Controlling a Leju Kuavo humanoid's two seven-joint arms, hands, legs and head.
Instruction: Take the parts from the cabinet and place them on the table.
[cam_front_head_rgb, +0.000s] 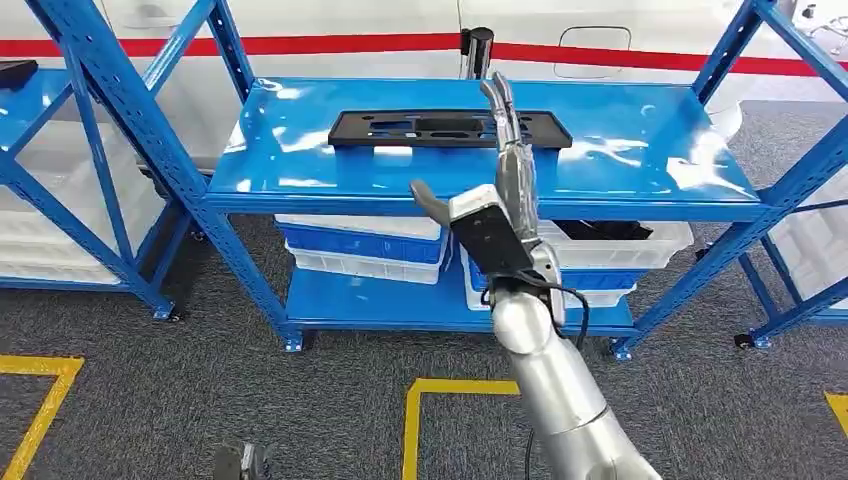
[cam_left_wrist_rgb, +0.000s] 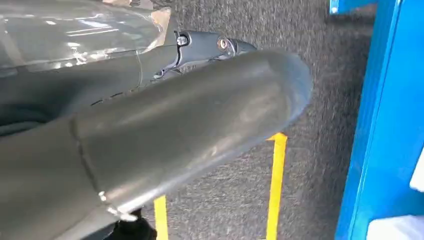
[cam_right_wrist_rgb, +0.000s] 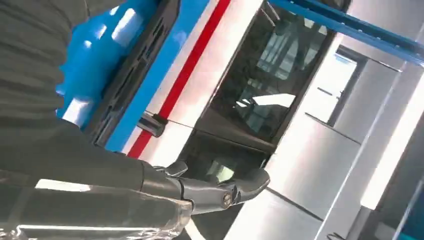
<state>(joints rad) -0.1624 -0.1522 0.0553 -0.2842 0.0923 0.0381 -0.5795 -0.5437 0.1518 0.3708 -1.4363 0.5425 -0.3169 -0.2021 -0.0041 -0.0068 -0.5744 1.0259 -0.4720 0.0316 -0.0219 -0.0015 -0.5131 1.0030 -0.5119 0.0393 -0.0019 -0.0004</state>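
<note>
Shelving in blue steel stands across the room: a rack (cam_front_head_rgb: 60, 170) at the far left, then the main cabinet (cam_front_head_rgb: 300, 185) in the middle, its top shelf glossy and bright. Grey carpet lies under it all, marked with yellow floor tape (cam_front_head_rgb: 440, 400). On that top shelf lies the part (cam_front_head_rgb: 400, 128), a long flat black panel with cut-out slots, set lengthwise near the back edge. On the lower shelf sit white and blue crates (cam_front_head_rgb: 365, 245). The left hand (cam_left_wrist_rgb: 165, 130) hangs low over the carpet in front of the blue lower shelf, thumb and fingers close together; I cannot tell if it holds anything. Right of centre the silver right arm reaches up to the shelf, and the right hand (cam_front_head_rgb: 505, 165) is held out flat with fingers straight and thumb spread, empty, its fingertips (cam_front_head_rgb: 497, 92) over the panel's right half; whether they touch it I cannot tell
</note>
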